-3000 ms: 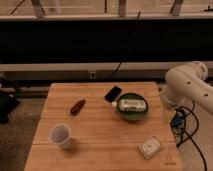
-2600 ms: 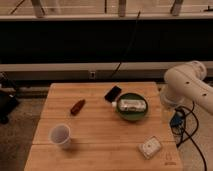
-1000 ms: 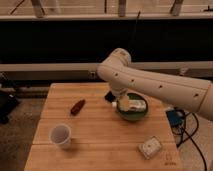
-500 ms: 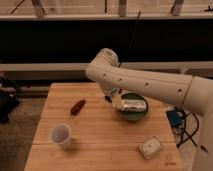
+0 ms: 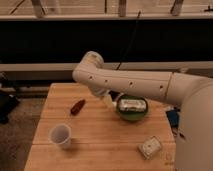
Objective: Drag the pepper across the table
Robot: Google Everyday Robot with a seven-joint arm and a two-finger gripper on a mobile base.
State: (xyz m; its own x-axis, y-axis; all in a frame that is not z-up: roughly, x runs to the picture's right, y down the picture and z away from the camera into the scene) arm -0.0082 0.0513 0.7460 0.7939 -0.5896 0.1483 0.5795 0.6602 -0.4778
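The pepper [image 5: 77, 106] is small, dark red-brown and tapered. It lies on the left part of the light wooden table [image 5: 100, 132]. My white arm reaches in from the right, across the back of the table. Its gripper [image 5: 105, 97] hangs well above the table, right of the pepper and apart from it, just left of the green bowl. The arm hides most of the gripper.
A white cup [image 5: 60, 135] stands at the front left. A green bowl [image 5: 132, 108] with a pale object in it sits right of centre. A small white packet [image 5: 150, 146] lies at the front right. A dark wall and rail run behind the table.
My arm has swung from the table's right side across the back to the left. The gripper has come across nearer the pepper. The pepper, cup, bowl and packet have not moved.
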